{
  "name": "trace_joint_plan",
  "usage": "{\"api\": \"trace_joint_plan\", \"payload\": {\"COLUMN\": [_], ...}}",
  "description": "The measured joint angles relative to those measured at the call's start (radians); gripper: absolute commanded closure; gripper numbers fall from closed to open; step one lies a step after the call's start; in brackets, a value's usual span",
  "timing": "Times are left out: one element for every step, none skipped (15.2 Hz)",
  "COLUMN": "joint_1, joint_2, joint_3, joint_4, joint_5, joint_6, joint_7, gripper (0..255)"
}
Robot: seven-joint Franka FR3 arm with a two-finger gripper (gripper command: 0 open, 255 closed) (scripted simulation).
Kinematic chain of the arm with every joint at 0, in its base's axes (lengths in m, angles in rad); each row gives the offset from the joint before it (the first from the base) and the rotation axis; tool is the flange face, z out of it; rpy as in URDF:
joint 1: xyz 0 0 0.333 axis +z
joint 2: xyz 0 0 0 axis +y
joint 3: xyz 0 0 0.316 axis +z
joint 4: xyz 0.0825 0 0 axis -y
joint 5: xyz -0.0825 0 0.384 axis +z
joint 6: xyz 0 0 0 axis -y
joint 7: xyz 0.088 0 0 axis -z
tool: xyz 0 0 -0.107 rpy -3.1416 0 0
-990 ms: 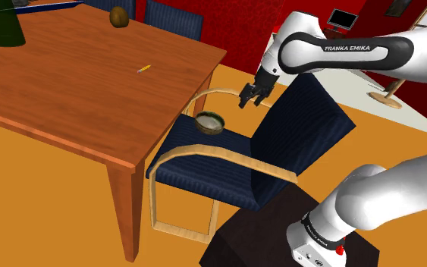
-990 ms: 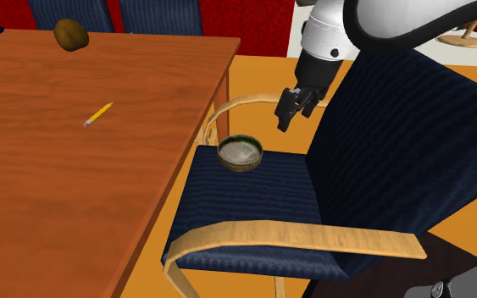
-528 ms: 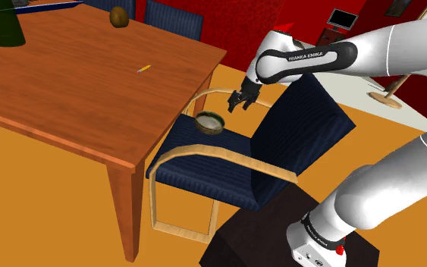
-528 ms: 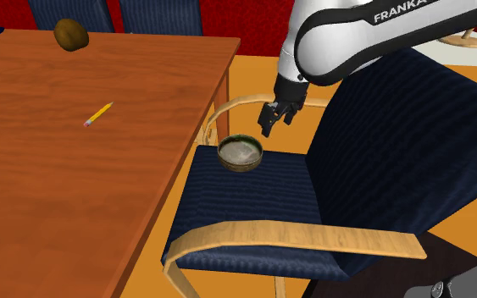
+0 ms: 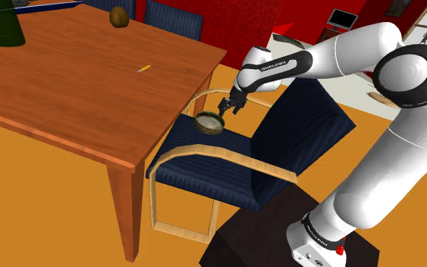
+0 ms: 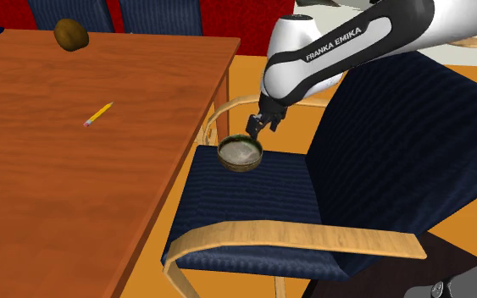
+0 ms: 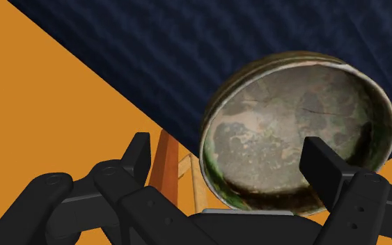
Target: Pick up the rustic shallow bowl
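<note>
Approach looked mostly done, grasp not. The bowl (image 5: 209, 122) (image 6: 240, 153) (image 7: 299, 132) sat upright on the chair's dark blue seat (image 5: 204, 163), at the back corner nearest the table (image 5: 75, 83), not lifted. The gripper (image 5: 227, 108) (image 6: 257, 127) (image 7: 228, 146) hung close over the rim on the backrest side; I couldn't tell if it touched. In the wrist view the fingers (image 7: 140, 149) were spread wide, one outside the rim, one over the bowl's inside, so they seemed to straddle the wall. Nothing clamped. Left, by my read: short drop, close on the rim, lift clear. Shallow wall, thin bite, slip risk.
</note>
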Motion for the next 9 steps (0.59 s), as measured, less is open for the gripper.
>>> {"api": "trace_joint_plan", "payload": {"joint_1": [-0.003,-0.007,-0.008,-0.009,-0.010,-0.011,-0.012,-0.013,-0.013], "joint_2": [0.036,0.066,0.086,0.099,0.109,0.118,0.126,0.134,0.150], "joint_3": [-0.001,-0.003,-0.003,-0.003,-0.002,-0.002,-0.002,-0.002,-0.001], "joint_4": [0.025,0.043,0.050,0.053,0.054,0.052,0.050,0.046,0.045], "joint_5": [0.004,0.008,0.010,0.012,0.014,0.016,0.018,0.020,0.022], "joint_6": [0.011,0.022,0.035,0.045,0.054,0.065,0.073,0.086,0.102], "joint_7": [-0.006,-0.013,-0.016,-0.017,-0.020,-0.022,-0.026,-0.028,-0.029], "gripper": [0,0,0,0,0,0,0,0,0]}}
